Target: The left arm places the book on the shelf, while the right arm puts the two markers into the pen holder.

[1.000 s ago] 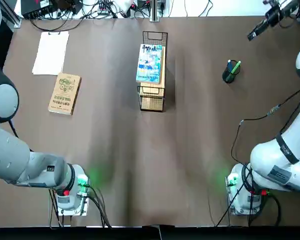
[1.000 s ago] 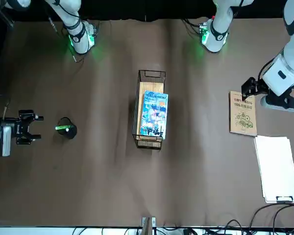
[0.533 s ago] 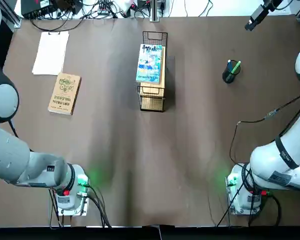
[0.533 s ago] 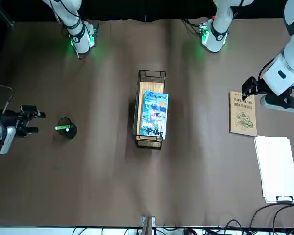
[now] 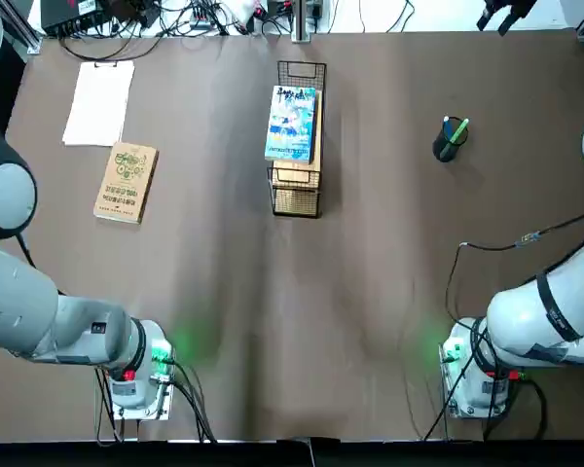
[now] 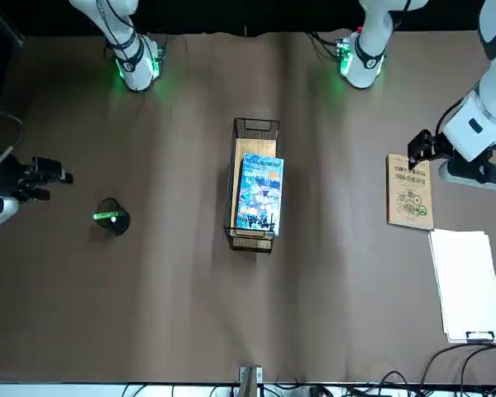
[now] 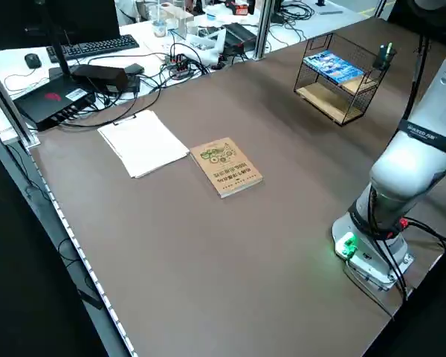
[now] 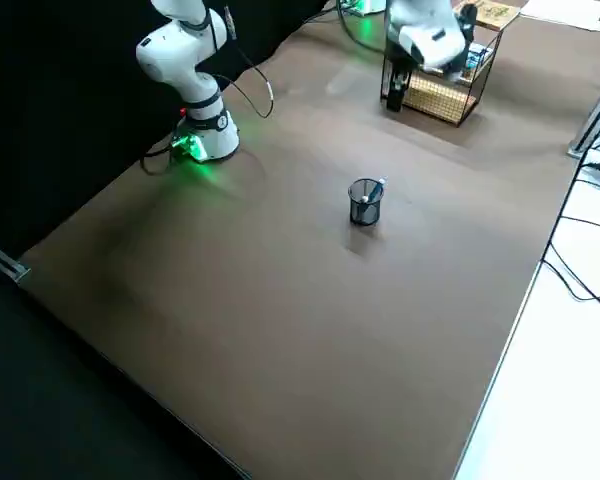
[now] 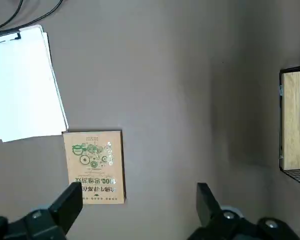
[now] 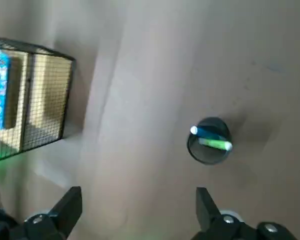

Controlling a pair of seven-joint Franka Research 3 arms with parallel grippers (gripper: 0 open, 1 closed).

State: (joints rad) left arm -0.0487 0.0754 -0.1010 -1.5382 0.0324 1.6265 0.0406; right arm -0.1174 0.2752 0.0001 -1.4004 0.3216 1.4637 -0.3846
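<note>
Fingers spread wide, the right gripper (image 10: 140, 202) hangs high toward half past one, if I read the surface (image 5: 370, 292) as a dial seen from overhead, robot at six. Brown and broad, that surface carries the shelf (image 5: 297, 190) at twelve, its long side running toward the middle. The book (image 5: 291, 124) lies on it, illustrated cover up. Out at two o'clock the pen holder (image 5: 446, 148) stands upright, and both markers, the blue marker (image 10: 207, 133) and the green marker (image 10: 215, 144), lean inside, ends poking out (a neat little pair). Between nine and ten lies the kraft book (image 5: 127, 182), with the clipped white paper (image 5: 100, 102) beyond it at ten. Past the far edge, toward eleven, I see tangled cables (image 5: 190, 15); a keyboard (image 7: 91, 49) and a mouse (image 7: 33, 61) share that side bench. Over at nine, the left gripper (image 9: 140, 202) is raised above the surface, fingers also well apart, bare surface, the kraft book, the white paper and part of the shelf showing beyond them.
</note>
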